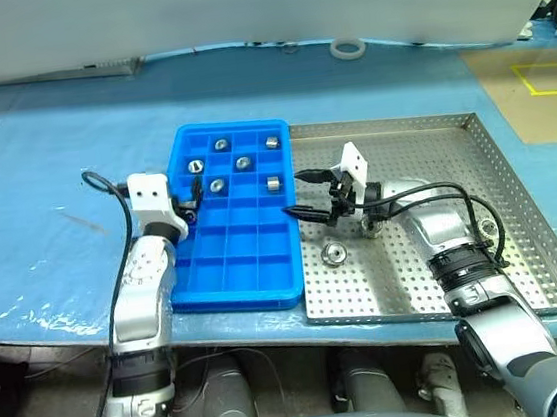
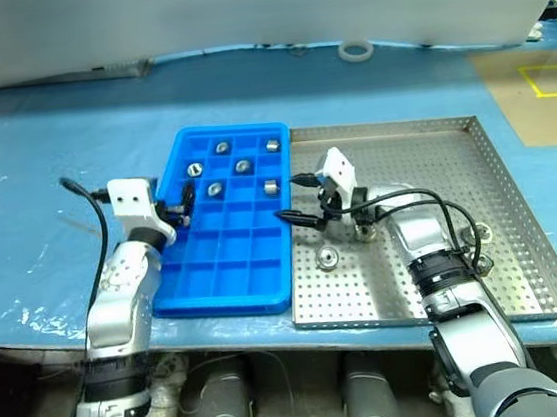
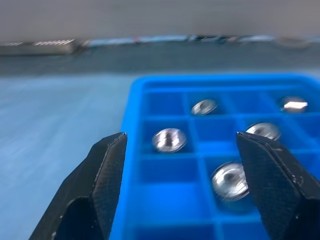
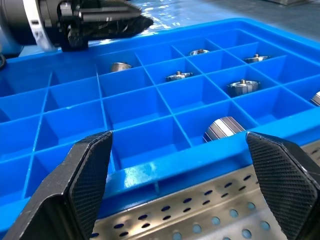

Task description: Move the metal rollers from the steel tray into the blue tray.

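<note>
On the pale blue worktop (image 1: 43, 175) in front of me, the blue tray (image 1: 236, 274) lies with its long right edge touching the left rim of the steel tray (image 1: 519, 201). Six metal rollers (image 1: 243, 162) sit in the blue tray's far compartments, one to a cell: two in the farthest row, two in the next row, and two more in the third row, counting the one (image 1: 273, 183) in the right-hand column nearest the steel tray. So seven rollers are in the blue grid, with one in the left column's fourth row, by my left claw; the nearest rows hold nothing I can see.

My left claw (image 1: 189, 193) hovers at the blue tray's left edge, over its far half, with its fingers (image 3: 107, 170) spread apart and nothing between them; through the gap I look at rollers resting in their cells. My right claw (image 1: 302, 194) is over the seam where the two trays meet, pointing left toward the blue tray, its fingers (image 4: 90, 170) splayed wide and empty.

One roller (image 1: 334, 253) lies on the perforated floor of the steel tray, near its front left part, just in front of my right claw and apart from it. Another small metal piece (image 2: 483, 232) shows on the steel tray beside my right forearm. A white ring (image 1: 348, 49) lies on the worktop beyond the trays.
</note>
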Controlling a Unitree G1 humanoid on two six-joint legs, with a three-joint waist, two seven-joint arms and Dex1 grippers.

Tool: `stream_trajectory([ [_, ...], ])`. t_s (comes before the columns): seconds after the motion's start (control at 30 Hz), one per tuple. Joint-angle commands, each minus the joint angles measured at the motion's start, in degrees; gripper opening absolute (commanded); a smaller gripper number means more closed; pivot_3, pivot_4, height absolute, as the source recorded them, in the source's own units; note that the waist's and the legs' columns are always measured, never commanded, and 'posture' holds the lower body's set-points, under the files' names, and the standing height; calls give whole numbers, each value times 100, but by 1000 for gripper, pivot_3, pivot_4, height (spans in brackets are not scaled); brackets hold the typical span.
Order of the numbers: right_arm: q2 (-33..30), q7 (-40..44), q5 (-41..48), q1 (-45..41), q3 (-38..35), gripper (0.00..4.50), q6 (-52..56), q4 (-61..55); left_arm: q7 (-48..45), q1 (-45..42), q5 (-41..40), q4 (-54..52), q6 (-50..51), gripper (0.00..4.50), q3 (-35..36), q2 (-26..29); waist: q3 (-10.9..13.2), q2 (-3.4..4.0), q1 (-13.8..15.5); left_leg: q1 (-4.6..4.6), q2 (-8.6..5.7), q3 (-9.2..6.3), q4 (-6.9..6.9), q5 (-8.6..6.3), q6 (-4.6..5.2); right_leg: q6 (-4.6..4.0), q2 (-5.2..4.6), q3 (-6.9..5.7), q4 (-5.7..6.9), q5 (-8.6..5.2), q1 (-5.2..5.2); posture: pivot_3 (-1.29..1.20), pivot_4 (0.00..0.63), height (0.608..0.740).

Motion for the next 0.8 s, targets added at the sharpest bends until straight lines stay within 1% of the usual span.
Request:
stream_trajectory([
  [0.03,-148,-152,162,136,-296,4500,96,-507,-954,-492,-534,215,-372,3692,-179,152,0,0,-6,1,-2,1,0,0,0,0,-1,2,1,0,0,-77,150,740],
  [0.17,-413,-315,231,442,-527,4500,330,-938,-2289,-968,-1025,739,-460,3692,-485,385,0,0,-67,4,-3,4,-1,0,0,1,1,9,2,0,-1,-158,150,740],
  [0.33,-901,-590,299,1042,-946,4500,666,-1618,-3953,-1552,-1280,1458,-398,3692,-1122,609,0,1,-203,5,-7,9,-2,1,1,1,0,16,1,1,-3,-304,150,740],
  [0.53,-1288,-1009,396,1927,-1457,4500,976,-2434,-5566,-2256,-946,2479,-396,3692,-2141,712,-2,4,-463,22,-10,20,-2,0,3,2,2,32,4,1,0,-410,150,740],
  [0.57,-1318,-1065,418,2021,-1511,4500,1018,-2536,-5693,-2360,-839,2652,-457,3692,-2267,713,-2,4,-529,24,-10,21,-3,0,3,2,2,33,5,1,0,-432,150,740],
  [0.7,-1372,-1296,502,2443,-1748,4500,1190,-2979,-6117,-2927,74,3664,-950,3692,-3045,759,-4,7,-744,33,-10,21,0,0,3,5,5,39,7,3,4,-487,150,740],
  [0.8,-1371,-1432,548,2624,-1829,4500,1274,-3194,-6335,-3243,363,4172,-1107,3692,-3252,689,-6,10,-850,52,-11,21,1,-2,4,7,6,40,1,3,25,-512,150,740],
])
